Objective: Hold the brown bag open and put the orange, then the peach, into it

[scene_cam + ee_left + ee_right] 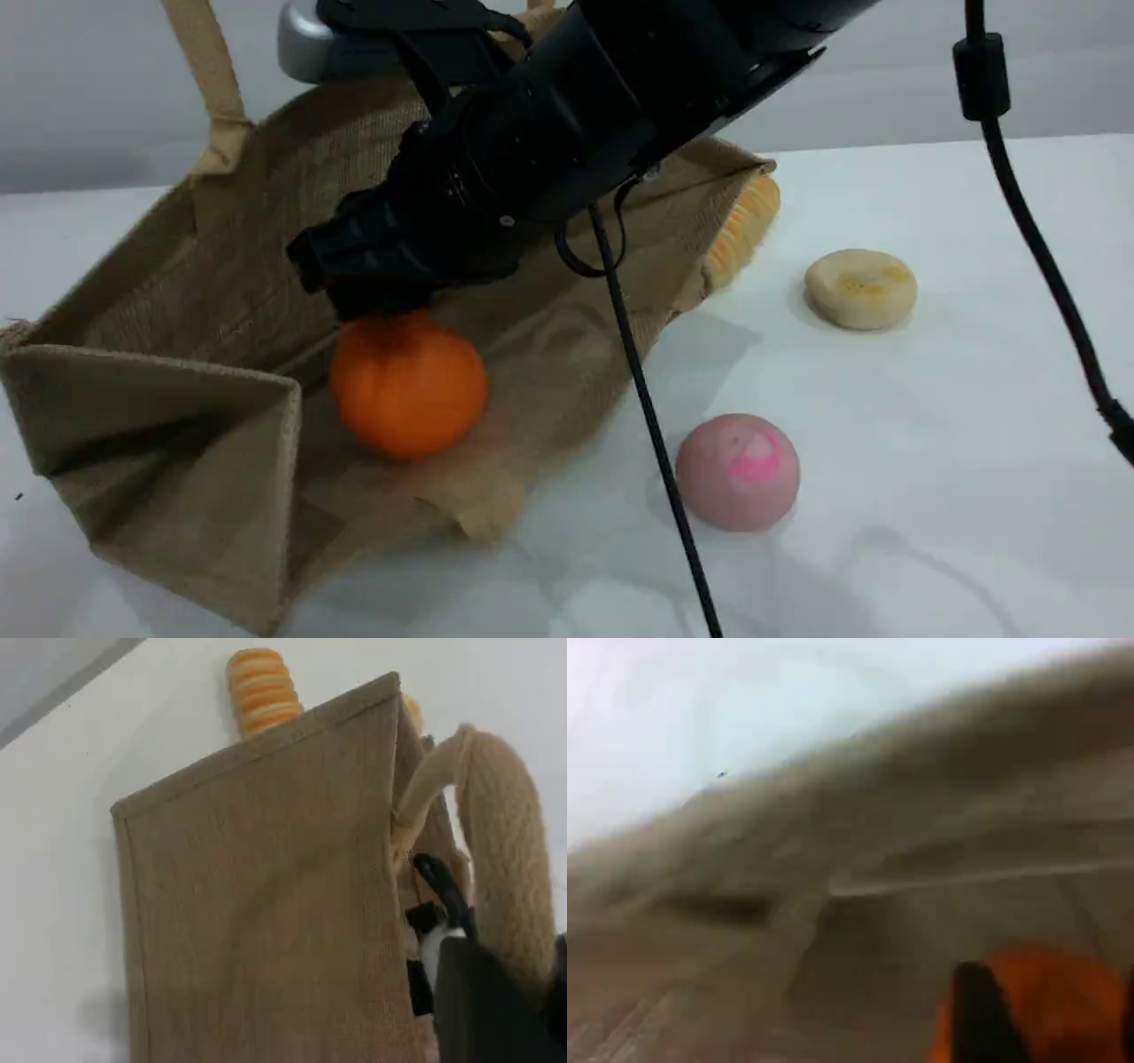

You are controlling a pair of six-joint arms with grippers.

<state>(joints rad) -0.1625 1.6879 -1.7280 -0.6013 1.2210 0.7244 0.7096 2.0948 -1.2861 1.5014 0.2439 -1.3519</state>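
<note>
- Nearest, the bag is lying on its side with its mouth facing the camera, and its near end panel is folding inward.
- Inside, the orange is sitting on the lower wall, not far from the mouth, with the right gripper right on top of it.
- A dark fingertip is showing against the orange in the right wrist view, but the blur is leaving me unable to tell whether the jaws are gripping or letting go.
- At the top, the left gripper is pinching the bag by its handle, fingers closed, and lifting the upper wall off the lower one.
- Out on the table, the peach is lying just outside the mouth, apart from the bag.
- A roll is poking out behind the bag, and a bun is lying farther off.
- First risk: the orange is resting on sagging cloth (the slope is my guess). It could be rolling out when released, or be dragged out by a catching finger.
- Second risk: the cable is hanging across the mouth beside the peach. A swing of the arm could be knocking the peach away or snagging the bag.
- Third risk: if the pinch on the handle is slipping, the upper wall will be dropping and closing the mouth.
</note>
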